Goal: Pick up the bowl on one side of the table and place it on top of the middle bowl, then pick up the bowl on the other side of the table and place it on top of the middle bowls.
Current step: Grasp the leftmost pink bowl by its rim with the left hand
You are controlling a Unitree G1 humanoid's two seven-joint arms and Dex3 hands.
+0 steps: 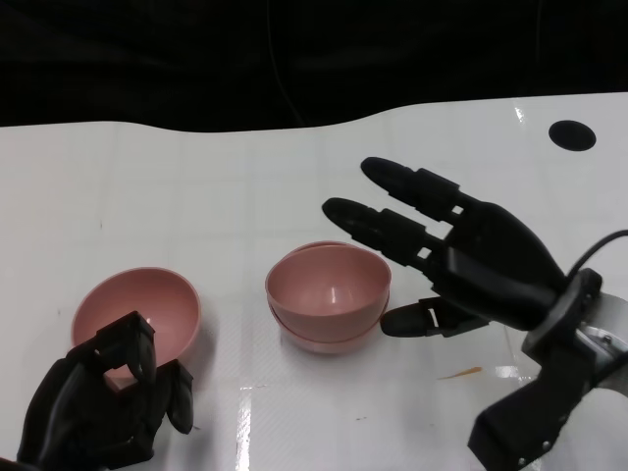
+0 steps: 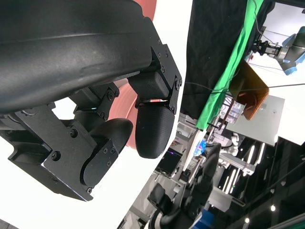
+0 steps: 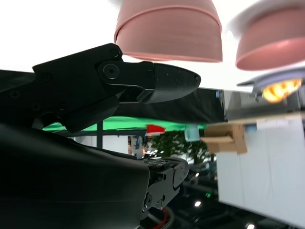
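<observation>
Two pink bowls are nested as one stack (image 1: 329, 294) at the middle of the white table (image 1: 245, 186); the right wrist view shows this stack (image 3: 169, 31) just beyond the fingers. A single pink bowl (image 1: 137, 316) sits on the left, also visible in the right wrist view (image 3: 271, 43). My right hand (image 1: 461, 255) hovers just right of the stack with its fingers spread and nothing in it. My left hand (image 1: 98, 402) is at the single bowl's near rim, fingers curled. The left wrist view shows the curled fingers (image 2: 152, 129) in front of pink bowl (image 2: 124, 102); whether they grip the rim is unclear.
A black round hole (image 1: 572, 134) lies in the table's far right corner. A small orange smear (image 1: 461, 373) marks the surface under my right forearm. The table's far edge (image 1: 294, 128) curves against a dark background.
</observation>
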